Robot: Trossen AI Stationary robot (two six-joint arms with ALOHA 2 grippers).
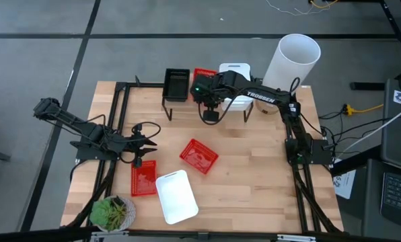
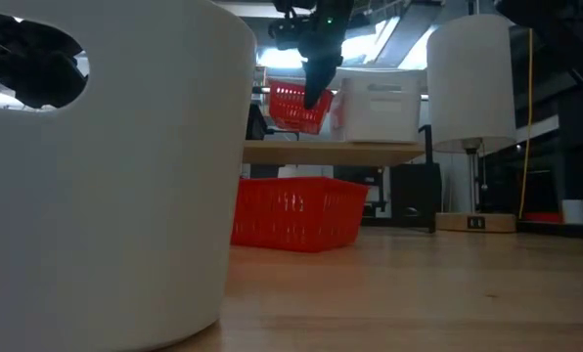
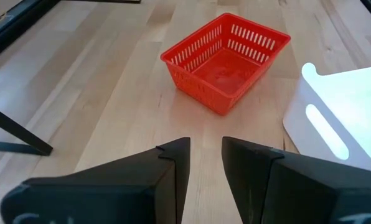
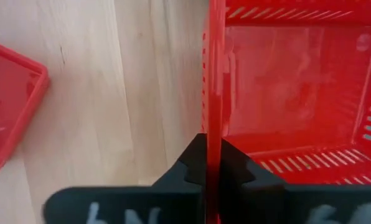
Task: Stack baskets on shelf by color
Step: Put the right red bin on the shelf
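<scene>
A red mesh basket (image 1: 204,75) (image 2: 293,106) hangs tilted above the shelf (image 2: 340,152), between a black basket (image 1: 177,84) and a white basket (image 1: 235,75) (image 2: 384,106) that stand on the board. My right gripper (image 1: 206,87) (image 4: 214,155) is shut on this red basket. My left gripper (image 1: 143,144) (image 3: 204,163) is open, low over the table's left part, touching nothing. Ahead of it a second red basket (image 1: 199,156) (image 3: 226,59) rests on its bottom on the table. A third red basket (image 1: 143,178) and a white basket (image 1: 177,196) (image 3: 338,118) lie near the near edge. My right gripper pinches one side wall of the red basket at its rim (image 4: 215,121), with one finger inside the basket and one outside. The fingers come from above, pointing down. The basket hangs tilted below them (image 2: 293,110), lifted clear of the shelf board.
A tall white cylinder (image 1: 291,59) (image 2: 472,78) stands at the far right corner, next to the shelf. A green potted plant (image 1: 113,212) sits at the near left corner. Black frame rails (image 1: 120,121) run along the table's left and right sides. Bare wood lies right of the middle red basket.
</scene>
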